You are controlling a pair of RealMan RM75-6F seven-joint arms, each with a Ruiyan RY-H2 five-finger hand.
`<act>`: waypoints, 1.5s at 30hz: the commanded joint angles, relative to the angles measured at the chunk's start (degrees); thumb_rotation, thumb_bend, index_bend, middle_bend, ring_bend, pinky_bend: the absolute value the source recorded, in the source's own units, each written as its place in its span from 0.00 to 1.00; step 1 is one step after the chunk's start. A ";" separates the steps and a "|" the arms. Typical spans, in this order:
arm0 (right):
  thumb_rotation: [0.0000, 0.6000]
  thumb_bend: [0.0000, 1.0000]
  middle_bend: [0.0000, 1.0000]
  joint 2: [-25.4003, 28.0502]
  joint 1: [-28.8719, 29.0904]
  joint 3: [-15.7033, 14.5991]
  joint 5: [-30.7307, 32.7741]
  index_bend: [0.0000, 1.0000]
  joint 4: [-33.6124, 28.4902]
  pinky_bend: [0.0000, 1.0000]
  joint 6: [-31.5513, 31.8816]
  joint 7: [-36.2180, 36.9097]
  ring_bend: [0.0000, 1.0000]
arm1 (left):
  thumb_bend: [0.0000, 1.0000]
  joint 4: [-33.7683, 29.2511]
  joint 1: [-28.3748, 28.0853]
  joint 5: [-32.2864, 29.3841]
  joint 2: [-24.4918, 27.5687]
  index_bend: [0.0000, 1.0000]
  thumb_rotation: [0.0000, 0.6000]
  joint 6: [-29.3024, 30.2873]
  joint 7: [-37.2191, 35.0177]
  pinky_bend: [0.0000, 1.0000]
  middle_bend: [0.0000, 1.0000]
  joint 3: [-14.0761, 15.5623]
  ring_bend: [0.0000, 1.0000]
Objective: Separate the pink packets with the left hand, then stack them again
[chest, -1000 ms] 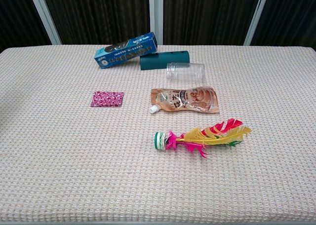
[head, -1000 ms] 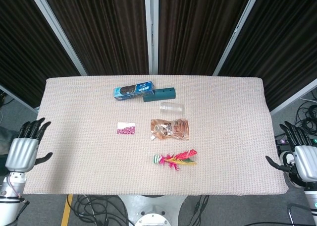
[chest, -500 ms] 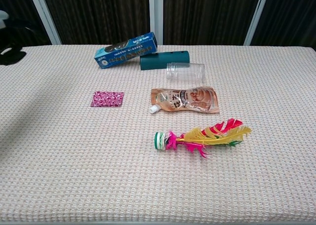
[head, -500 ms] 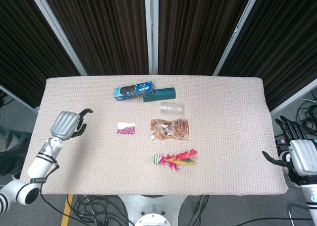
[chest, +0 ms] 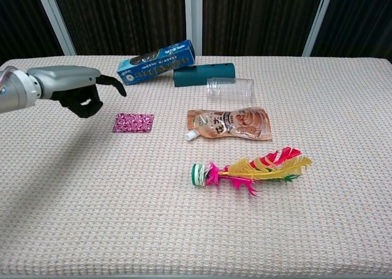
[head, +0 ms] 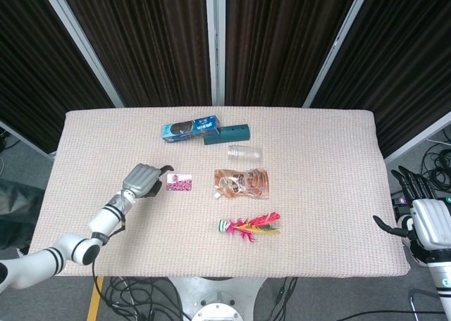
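Note:
The pink packets (head: 180, 184) (chest: 133, 122) lie flat as one small stack on the woven table cloth, left of centre. My left hand (head: 144, 178) (chest: 78, 90) hovers just left of them, fingers apart and curved, holding nothing; a finger points toward the stack without touching it. My right hand (head: 423, 215) hangs open off the table's right edge, seen only in the head view.
A blue box (chest: 157, 62), a dark green tube (chest: 203, 74) and a clear plastic jar (chest: 229, 88) lie behind the packets. To the right are a brown spouted pouch (chest: 229, 124) and a feathered shuttlecock (chest: 248, 169).
My left arm has swung in from the table's left edge and now sits right beside the pink packets. The right hand has barely moved.

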 commanded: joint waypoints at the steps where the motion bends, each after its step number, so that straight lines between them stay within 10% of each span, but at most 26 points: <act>1: 0.67 0.14 0.00 0.02 -0.03 -0.06 -0.05 0.01 0.07 0.00 0.03 0.09 0.00 | 0.67 1.13 -1.46 -2.60 -1.58 0.24 1.00 -2.05 2.37 0.99 0.93 0.32 0.95; 22: 0.68 0.13 0.00 -0.22 -0.54 -0.54 0.49 0.01 1.66 0.00 -0.20 1.80 0.00 | 0.67 2.13 -7.49 -16.74 -4.08 0.23 1.00 -7.25 15.32 0.99 0.93 3.81 0.95; 45: 0.68 0.14 0.00 -0.14 -0.95 -0.75 0.13 0.00 1.80 0.00 0.43 2.34 0.00 | 0.66 -23.76 -13.31 -29.53 7.97 0.25 1.00 -0.02 27.49 0.99 0.93 11.61 0.94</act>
